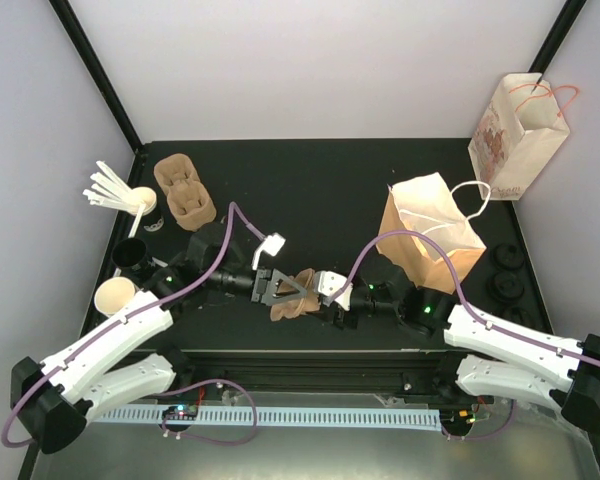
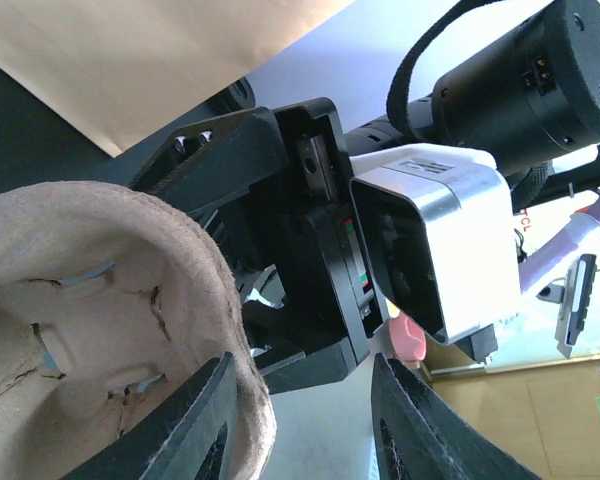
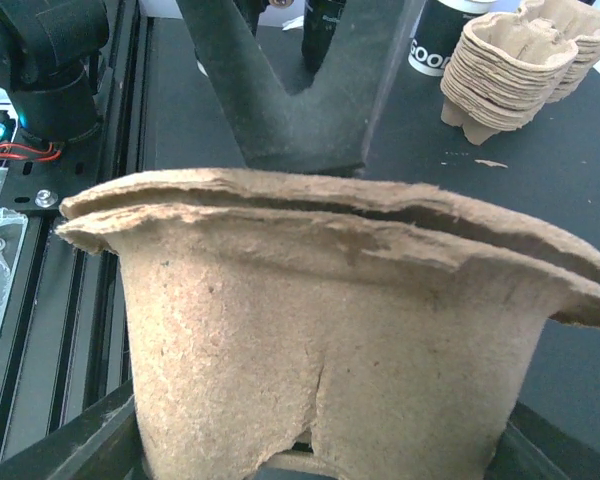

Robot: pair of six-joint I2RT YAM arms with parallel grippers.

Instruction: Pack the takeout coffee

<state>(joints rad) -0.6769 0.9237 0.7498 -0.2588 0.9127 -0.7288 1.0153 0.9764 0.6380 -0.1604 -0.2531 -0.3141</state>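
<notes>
The cream paper cup stands open-topped at the left edge beside my left arm, far from both grippers. Its black lid is not on it. Both grippers meet at the table's middle front over a brown pulp cup carrier. My right gripper is shut on the carrier, which fills the right wrist view and shows two nested rims. My left gripper is open. In the left wrist view the carrier's rim lies against its left finger, and the gap is empty.
A stack of pulp carriers, white stirrers and a black cup stand at the back left. A brown paper bag stands open right of centre. A patterned white bag is at the back right, with black lids near the right edge.
</notes>
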